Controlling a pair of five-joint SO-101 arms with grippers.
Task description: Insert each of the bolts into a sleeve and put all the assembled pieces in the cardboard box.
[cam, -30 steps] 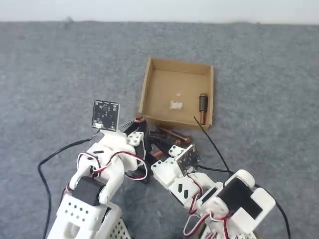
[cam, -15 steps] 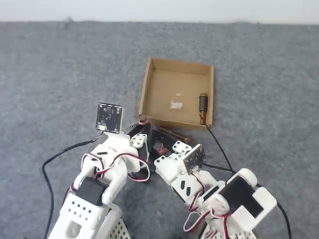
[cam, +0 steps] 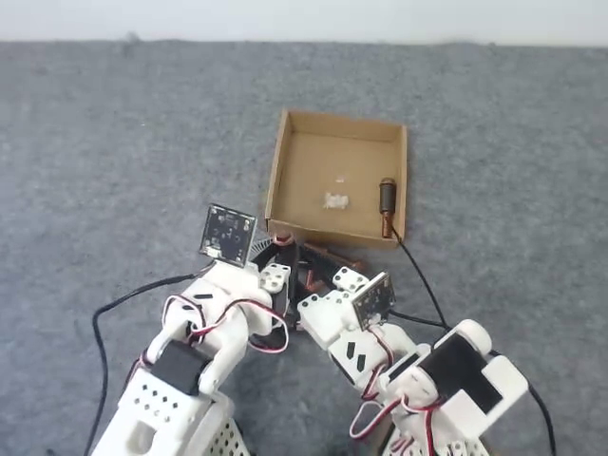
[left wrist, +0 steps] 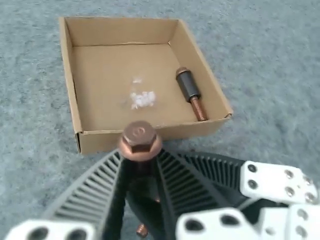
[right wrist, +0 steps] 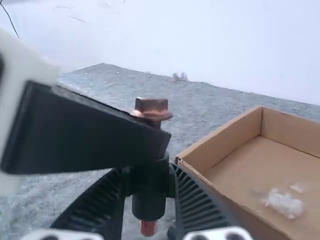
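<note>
A copper bolt (left wrist: 140,140) stands upright with its shank down through a black sleeve (right wrist: 148,196), just in front of the cardboard box (cam: 276,180). My left gripper (left wrist: 141,161) is shut on the bolt right under its hex head (right wrist: 151,108). Lower down, my right gripper (right wrist: 148,186) is shut on the sleeve, and the bolt's tip (right wrist: 148,228) pokes out below. In the high view the two grippers (cam: 282,253) (cam: 304,275) meet at the box's near wall. One assembled bolt and sleeve (cam: 387,204) lies inside the box, along its right wall.
A loose bolt (cam: 334,255) lies on the grey carpet between the box and the right arm. A black cable (cam: 415,277) runs from the right arm to the box's near right corner. White scraps (cam: 333,200) lie on the box floor.
Both arms have shifted toward the box, the left one swinging right. The grippers have come together around the bolt and sleeve.
</note>
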